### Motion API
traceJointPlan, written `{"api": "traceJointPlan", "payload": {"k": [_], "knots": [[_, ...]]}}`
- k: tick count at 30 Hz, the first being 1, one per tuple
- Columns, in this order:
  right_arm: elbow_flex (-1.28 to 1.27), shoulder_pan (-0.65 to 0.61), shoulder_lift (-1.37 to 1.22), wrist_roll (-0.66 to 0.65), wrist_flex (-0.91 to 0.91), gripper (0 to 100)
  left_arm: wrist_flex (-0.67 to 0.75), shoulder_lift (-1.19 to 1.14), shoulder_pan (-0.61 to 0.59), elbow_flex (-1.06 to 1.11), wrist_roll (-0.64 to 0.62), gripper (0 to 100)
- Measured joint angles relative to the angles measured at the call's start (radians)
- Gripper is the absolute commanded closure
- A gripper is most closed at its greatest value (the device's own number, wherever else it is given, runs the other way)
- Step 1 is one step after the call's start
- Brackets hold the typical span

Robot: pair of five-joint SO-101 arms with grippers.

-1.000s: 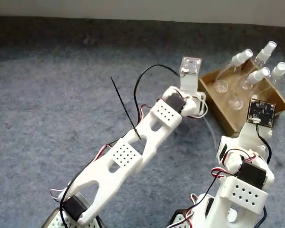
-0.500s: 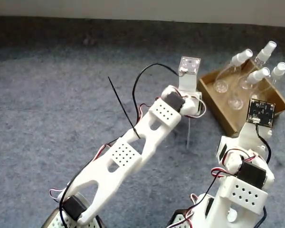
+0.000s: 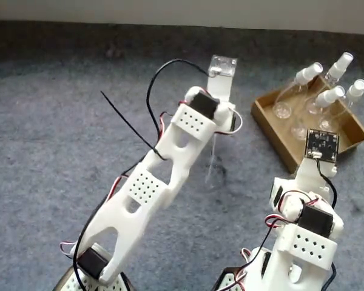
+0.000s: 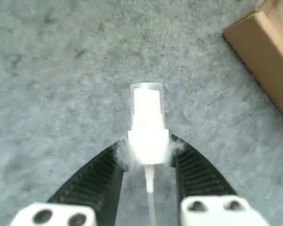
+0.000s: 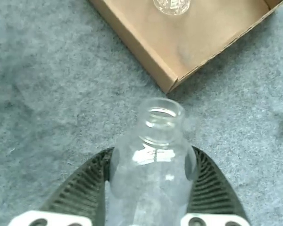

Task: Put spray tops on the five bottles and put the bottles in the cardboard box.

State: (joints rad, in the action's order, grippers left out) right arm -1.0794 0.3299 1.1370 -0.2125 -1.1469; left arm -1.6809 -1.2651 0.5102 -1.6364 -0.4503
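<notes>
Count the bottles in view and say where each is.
5. Four capped bottles lean side by side in the cardboard box. The fifth bottle, uncapped, sits in the right gripper. Another could be hidden behind the right arm.

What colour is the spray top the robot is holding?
The plastic spray top is white, clearest in the left wrist view.

Four capped bottles [image 3: 307,74] in one cardboard box [image 3: 274,139]; one uncapped bottle [image 5: 153,157] outside it, making five bottles in all; one loose spray top [image 4: 147,129]; two arms [image 3: 170,170].
</notes>
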Motion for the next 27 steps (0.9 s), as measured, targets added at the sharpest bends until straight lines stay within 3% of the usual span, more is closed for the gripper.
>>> {"api": "traceJointPlan", "payload": {"k": [7, 16, 21, 27], "knots": [[0.000, -0.005, 0.000, 0.000, 0.000, 88.9, -0.064, 0.080, -0.106, 0.000, 0.295, 95], [0.000, -0.011, 0.000, 0.000, 0.000, 88.9, -0.074, 0.081, -0.279, 0.000, 0.446, 95], [0.000, -0.012, 0.000, 0.000, 0.008, 88.9, -0.074, 0.086, -0.299, 0.000, 0.529, 95], [0.000, -0.072, 0.000, 0.002, 0.061, 88.9, -0.074, 0.232, -0.296, 0.098, 0.542, 95]]}}
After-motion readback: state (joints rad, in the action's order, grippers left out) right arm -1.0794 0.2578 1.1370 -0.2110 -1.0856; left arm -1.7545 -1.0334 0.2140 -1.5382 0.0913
